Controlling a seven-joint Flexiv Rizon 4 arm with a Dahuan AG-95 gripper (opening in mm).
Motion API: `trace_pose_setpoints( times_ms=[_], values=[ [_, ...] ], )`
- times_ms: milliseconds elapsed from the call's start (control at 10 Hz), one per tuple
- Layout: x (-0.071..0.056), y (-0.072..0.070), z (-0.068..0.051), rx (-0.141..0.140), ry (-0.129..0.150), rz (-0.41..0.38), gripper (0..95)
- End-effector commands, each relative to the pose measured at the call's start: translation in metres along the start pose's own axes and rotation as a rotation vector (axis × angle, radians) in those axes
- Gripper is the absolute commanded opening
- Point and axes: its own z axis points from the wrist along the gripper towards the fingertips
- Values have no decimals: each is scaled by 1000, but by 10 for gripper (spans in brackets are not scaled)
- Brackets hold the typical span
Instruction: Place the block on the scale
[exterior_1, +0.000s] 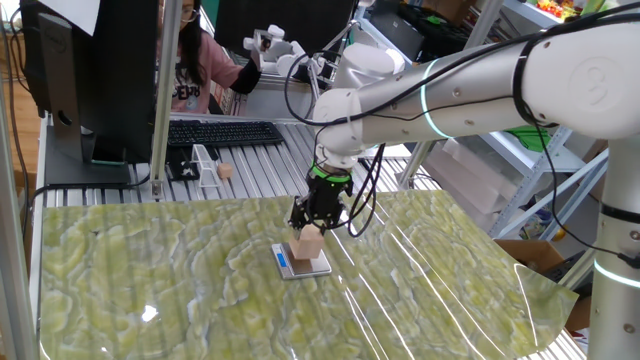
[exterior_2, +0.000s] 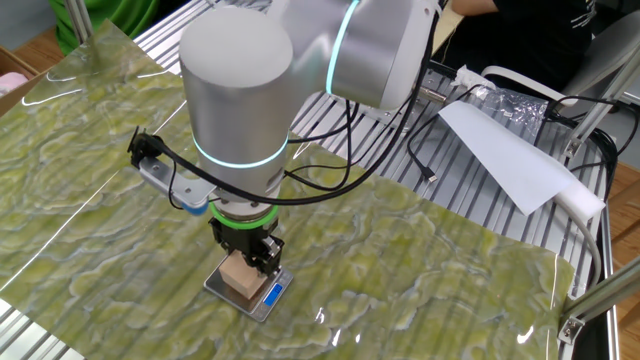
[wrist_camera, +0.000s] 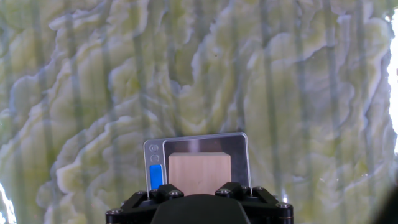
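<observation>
The block (exterior_1: 310, 243) is a light-tan wooden cube. It is held just above the silver plate of the scale (exterior_1: 300, 264), whose blue display strip faces the near left. My gripper (exterior_1: 316, 228) is directly above it, with the black fingers down on both sides of the block's upper part, shut on it. In the other fixed view the block (exterior_2: 239, 279) hangs just above the scale (exterior_2: 268, 297) in my gripper (exterior_2: 248, 262). In the hand view the block (wrist_camera: 199, 172) covers most of the scale's plate (wrist_camera: 237, 163), just ahead of my gripper (wrist_camera: 200, 190).
A green-patterned mat (exterior_1: 150, 280) covers the table. Behind it are a black keyboard (exterior_1: 215, 131), a small wooden block (exterior_1: 226, 172) and a monitor stand (exterior_1: 90, 150). A person (exterior_1: 195, 60) sits at the back. A white paper sheet (exterior_2: 500, 155) lies off the mat.
</observation>
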Motion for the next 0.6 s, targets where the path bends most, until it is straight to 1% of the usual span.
trace_pose_setpoints(
  times_ms=[100, 300, 600],
  values=[
    [0, 0, 2, -1, 0, 1, 0],
    [0, 1, 6, -2, -2, 0, 0],
    [0, 2, 9, -3, -6, 1, 0]
  ],
)
